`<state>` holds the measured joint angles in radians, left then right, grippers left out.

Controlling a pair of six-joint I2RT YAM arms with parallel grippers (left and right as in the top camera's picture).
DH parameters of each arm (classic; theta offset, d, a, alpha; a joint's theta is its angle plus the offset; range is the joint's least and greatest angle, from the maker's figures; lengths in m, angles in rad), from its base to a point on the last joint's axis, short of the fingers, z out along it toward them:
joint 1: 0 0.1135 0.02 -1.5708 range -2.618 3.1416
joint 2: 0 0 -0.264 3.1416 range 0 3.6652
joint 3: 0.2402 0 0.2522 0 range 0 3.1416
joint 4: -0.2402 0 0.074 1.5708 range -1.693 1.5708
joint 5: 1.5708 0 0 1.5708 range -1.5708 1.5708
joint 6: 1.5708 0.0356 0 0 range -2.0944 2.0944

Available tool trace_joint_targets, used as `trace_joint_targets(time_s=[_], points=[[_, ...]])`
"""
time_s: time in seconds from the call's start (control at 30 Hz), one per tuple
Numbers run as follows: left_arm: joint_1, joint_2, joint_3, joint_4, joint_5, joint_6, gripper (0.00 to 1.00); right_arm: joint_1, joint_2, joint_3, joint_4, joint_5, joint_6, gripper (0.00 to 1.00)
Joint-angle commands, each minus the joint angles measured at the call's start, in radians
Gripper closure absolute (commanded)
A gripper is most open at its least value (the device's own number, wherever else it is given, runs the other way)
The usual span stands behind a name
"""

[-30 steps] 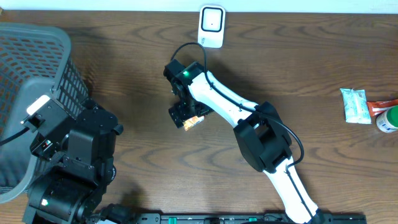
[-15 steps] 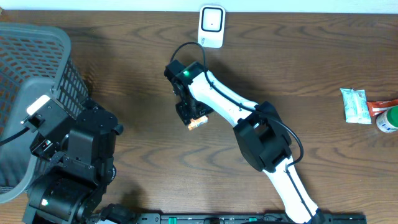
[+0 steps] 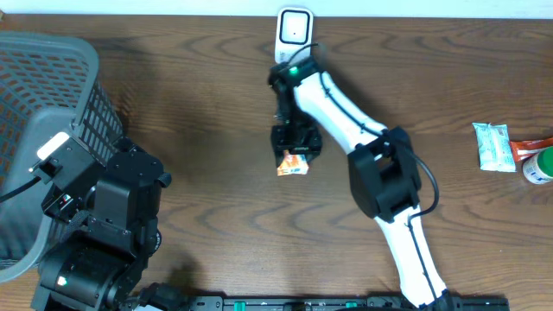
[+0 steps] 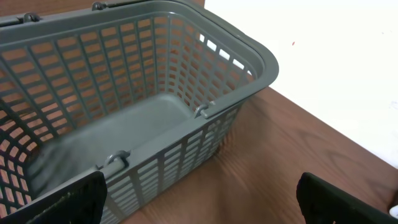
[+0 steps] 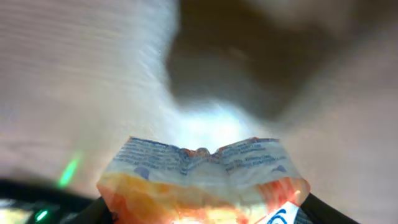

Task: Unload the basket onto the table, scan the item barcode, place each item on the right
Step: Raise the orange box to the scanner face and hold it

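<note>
Overhead showed the grey basket (image 3: pixel 52 78) at far left, with my left gripper (image 4: pixel 202 202) parked facing it, fingers spread wide. My right gripper (image 3: pixel 295 151) pinched the orange packet (image 3: pixel 292 165) near the white scanner (image 3: pixel 294 33), presumably to present its barcode.

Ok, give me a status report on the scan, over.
Right hand shut on orange packet, short of the white scanner. Left hand open, empty, facing grey basket. No loose items near packet.
</note>
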<state>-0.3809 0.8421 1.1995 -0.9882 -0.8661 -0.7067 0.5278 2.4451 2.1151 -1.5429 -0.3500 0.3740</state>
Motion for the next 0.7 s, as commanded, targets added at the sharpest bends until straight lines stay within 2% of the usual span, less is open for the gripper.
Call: trace_joint_targets(time_s=[0.0,0.5,0.67], points=[[0.005,0.0,0.015,-0.003,-0.009,-0.005,0.02,-0.035,0.003,0.016,-0.027,-0.114,0.022,0.43],[0.005,0.0,0.015,-0.003,-0.009,-0.005,0.02,-0.065,0.003,0.016,-0.073,-0.131,0.021,0.4],[0.005,0.0,0.015,-0.003,-0.009,-0.005,0.02,-0.065,0.003,0.016,-0.066,-0.131,0.021,0.44]])
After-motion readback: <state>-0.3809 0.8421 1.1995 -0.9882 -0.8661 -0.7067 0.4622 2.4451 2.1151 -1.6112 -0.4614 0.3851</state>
